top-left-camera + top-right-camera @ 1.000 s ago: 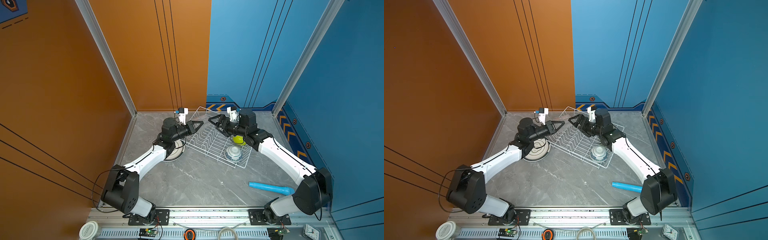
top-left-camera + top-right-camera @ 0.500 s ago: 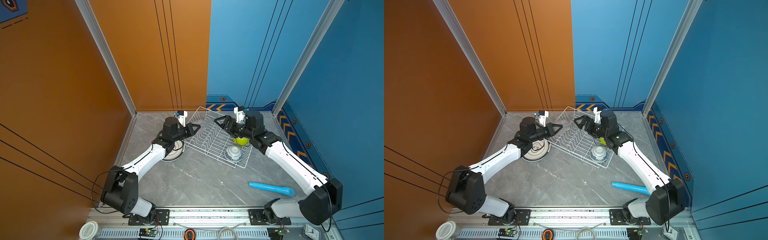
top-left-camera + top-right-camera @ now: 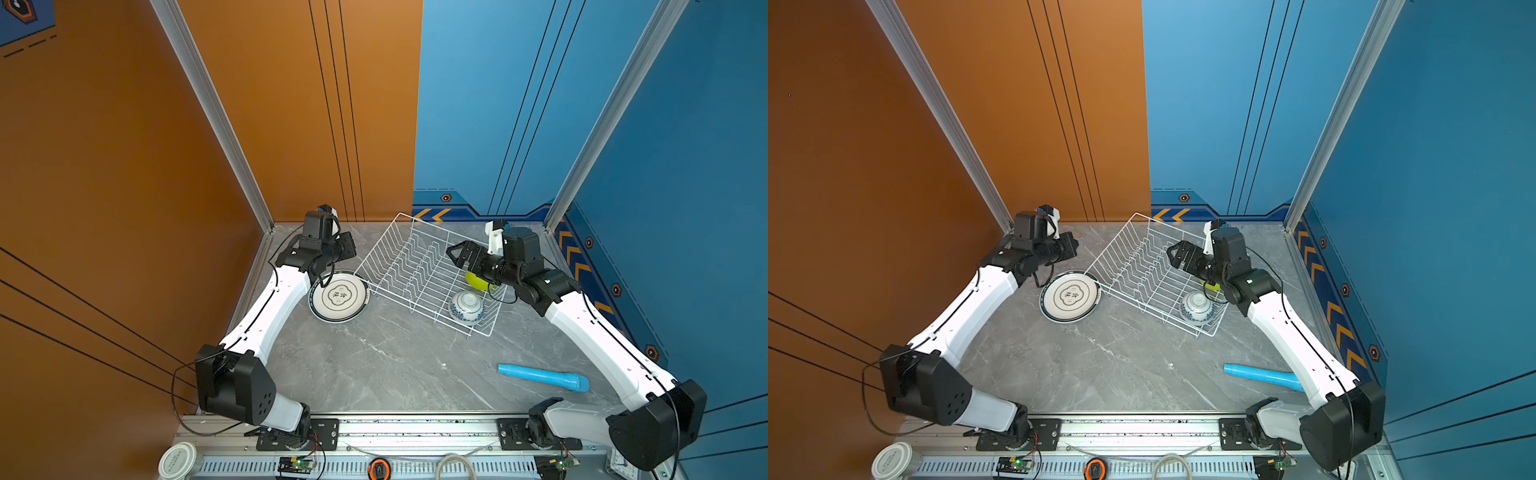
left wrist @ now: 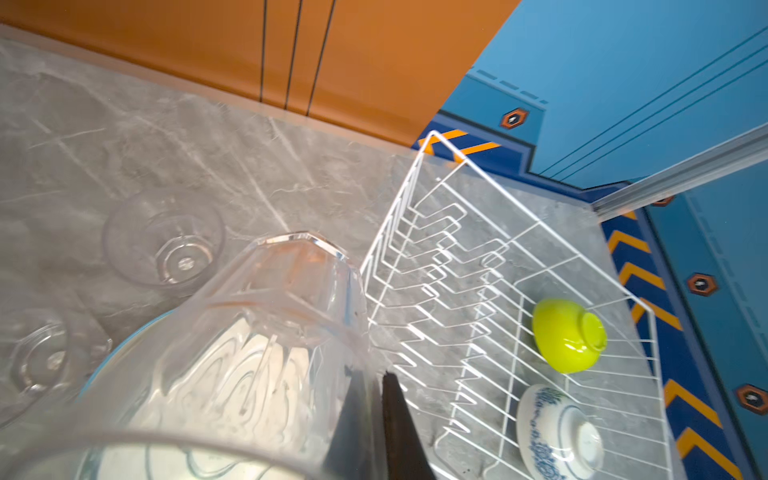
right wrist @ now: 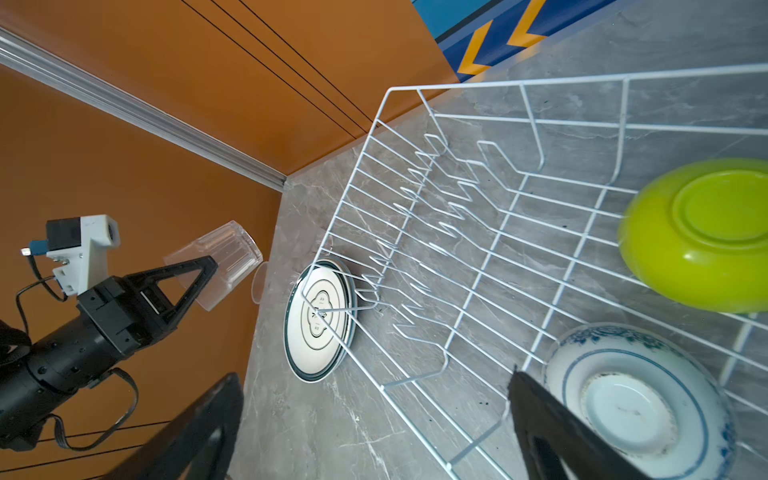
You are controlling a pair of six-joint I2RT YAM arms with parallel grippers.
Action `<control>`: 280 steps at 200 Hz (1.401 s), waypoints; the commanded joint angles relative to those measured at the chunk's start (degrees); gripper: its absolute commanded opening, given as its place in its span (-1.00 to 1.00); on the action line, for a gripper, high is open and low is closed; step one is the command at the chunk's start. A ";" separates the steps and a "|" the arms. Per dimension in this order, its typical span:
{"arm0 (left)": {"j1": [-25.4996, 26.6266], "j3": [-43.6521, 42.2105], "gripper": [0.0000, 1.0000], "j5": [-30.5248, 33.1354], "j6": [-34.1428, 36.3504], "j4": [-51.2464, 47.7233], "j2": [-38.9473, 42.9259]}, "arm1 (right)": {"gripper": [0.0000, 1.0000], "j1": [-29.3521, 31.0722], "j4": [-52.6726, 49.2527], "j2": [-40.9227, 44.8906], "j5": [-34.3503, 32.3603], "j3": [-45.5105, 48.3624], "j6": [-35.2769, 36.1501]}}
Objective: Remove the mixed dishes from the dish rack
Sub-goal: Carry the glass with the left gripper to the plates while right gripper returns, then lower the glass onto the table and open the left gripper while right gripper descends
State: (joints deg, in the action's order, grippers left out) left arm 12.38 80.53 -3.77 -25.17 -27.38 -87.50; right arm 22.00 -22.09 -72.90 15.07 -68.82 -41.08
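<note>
Bowls are all that's left in the white wire dish rack [image 3: 415, 270]: a lime-green bowl [image 5: 698, 237] and a small white-and-blue patterned bowl [image 5: 636, 399], side by side at its right end. Both are overturned, foot rings up, and being round they give no long axis to square up to. Right gripper [image 3: 455, 257] hovers over the rack, jaws spread wide and empty, pointing at the rack's middle. Both bowls lie back toward its wrist, so it likely needs to draw back and dip. Left gripper [image 5: 208, 270] is clamped on a tilted clear glass cup [image 5: 226, 249], well apart past the rack's other end. Right arm's nearer!
</note>
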 commanded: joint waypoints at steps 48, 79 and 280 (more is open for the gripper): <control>-0.17 13.49 -1.00 8.35 8.15 -11.16 -14.49 | 0.99 -2.61 -2.26 1.81 0.05 3.25 3.55; -0.39 19.10 -1.00 8.33 9.05 -12.45 -20.71 | 0.99 -2.86 -2.26 2.34 -0.13 5.21 3.58; 0.11 38.31 -1.00 6.68 15.32 -22.34 -39.60 | 0.99 -5.53 -4.05 3.29 -3.15 10.63 5.10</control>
State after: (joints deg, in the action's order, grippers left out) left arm 12.34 116.22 2.85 -11.27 -48.23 -125.34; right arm 16.80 -23.68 -69.21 14.33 -58.96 -38.09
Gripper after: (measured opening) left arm 0.091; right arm 0.997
